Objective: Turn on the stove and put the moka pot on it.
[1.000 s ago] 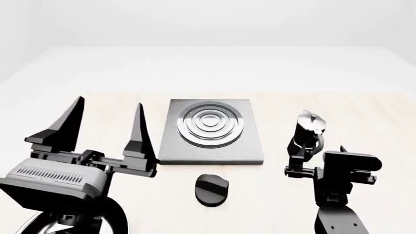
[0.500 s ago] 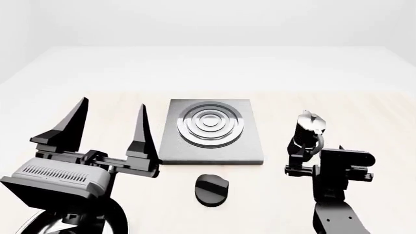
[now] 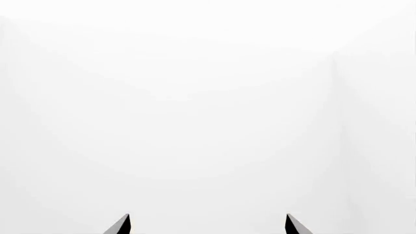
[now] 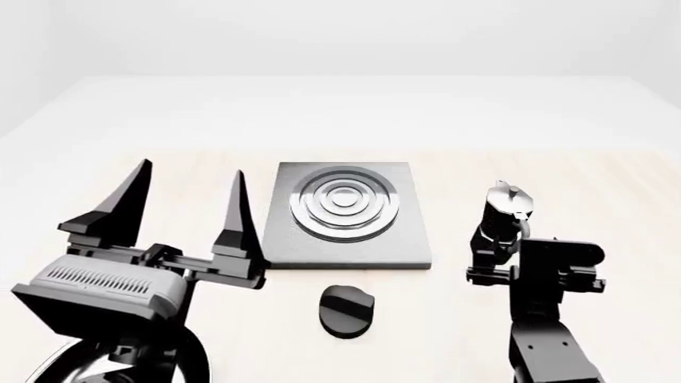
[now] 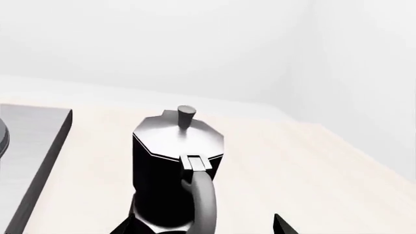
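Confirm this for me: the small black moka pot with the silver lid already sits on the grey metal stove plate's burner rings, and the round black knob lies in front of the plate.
Not quite. The head view shows the small black moka pot with the silver lid standing on the table to the right of the grey metal stove plate, off its burner rings. The round black knob does lie in front of the plate.

Grey ringed stove (image 4: 346, 214), black knob (image 4: 346, 309), black-and-silver moka pot (image 5: 172, 168)

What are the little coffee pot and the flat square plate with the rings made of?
The small black-bodied moka pot with the shiny silver top looks like metal: its faceted lid shows bright polished highlights, while the body looks painted or coated glossy black. The flat square grey stove plate with raised rings looks like brushed metal, dull grey with soft sheen on the rings. As these are simulator renders, that is only how they look.
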Robot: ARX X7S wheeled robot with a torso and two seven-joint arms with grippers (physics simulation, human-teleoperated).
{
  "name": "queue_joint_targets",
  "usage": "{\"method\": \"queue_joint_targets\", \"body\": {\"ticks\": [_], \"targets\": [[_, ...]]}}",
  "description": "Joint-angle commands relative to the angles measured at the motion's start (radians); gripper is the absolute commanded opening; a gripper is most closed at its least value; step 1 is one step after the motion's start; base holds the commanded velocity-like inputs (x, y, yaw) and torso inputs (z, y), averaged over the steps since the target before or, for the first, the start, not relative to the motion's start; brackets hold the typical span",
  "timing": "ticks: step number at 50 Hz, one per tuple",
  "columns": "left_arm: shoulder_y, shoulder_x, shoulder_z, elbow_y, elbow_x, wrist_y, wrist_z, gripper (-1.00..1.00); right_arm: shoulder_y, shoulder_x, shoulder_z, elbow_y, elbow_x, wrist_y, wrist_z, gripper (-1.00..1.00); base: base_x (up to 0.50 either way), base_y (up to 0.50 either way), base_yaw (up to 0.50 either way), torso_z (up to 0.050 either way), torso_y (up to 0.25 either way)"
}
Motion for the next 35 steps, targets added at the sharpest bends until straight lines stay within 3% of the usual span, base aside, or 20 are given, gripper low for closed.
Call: {"method": "queue_joint_targets", "body": {"ticks": [1, 17, 18, 35], "targets": [[-0.009, 0.001, 0.007, -0.011, -0.003, 0.001, 0.002, 1.00, 0.048, -0.013, -0.011, 0.104, -0.014, -0.036, -0.006, 1.00, 0.00, 0.00, 0.00, 0.000, 0.000], [-0.002, 0.002, 0.014, -0.015, -0.002, 0.011, -0.002, 1.00, 0.073, -0.020, -0.015, 0.155, -0.018, -0.047, -0.004, 1.00, 0.00, 0.00, 0.00, 0.000, 0.000], [-0.002, 0.002, 0.015, -0.016, -0.001, 0.011, -0.003, 1.00, 0.082, -0.031, -0.016, 0.226, -0.024, -0.108, -0.007, 1.00, 0.00, 0.00, 0.00, 0.000, 0.000], [0.005, 0.005, 0.019, -0.038, -0.007, 0.035, 0.003, 1.00, 0.092, -0.022, -0.016, 0.197, -0.015, -0.064, -0.008, 1.00, 0.00, 0.00, 0.00, 0.000, 0.000]]}}
